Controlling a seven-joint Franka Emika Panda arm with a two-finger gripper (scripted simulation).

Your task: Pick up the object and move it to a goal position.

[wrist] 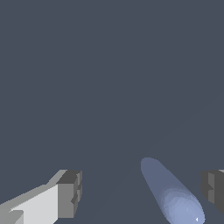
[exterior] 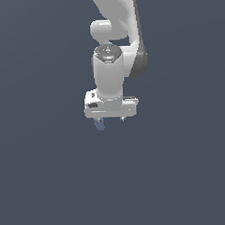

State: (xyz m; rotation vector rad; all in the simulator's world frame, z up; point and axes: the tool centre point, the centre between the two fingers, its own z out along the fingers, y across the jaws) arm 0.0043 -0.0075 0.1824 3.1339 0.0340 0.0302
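Object (wrist: pixel 175 197) between spread end effector (wrist: pixel 142 192) fingers (wrist: pixel 70 192), untouched; no writing visible.

Ext cam sat off the arm (exterior: pixel 113 54), mid-range, looking down. Wrist cam looked past the fingers (wrist: pixel 68 194) — close-up. Shared: gripper (exterior: pixel 112 119) and blue capsule (exterior: pixel 100 126).
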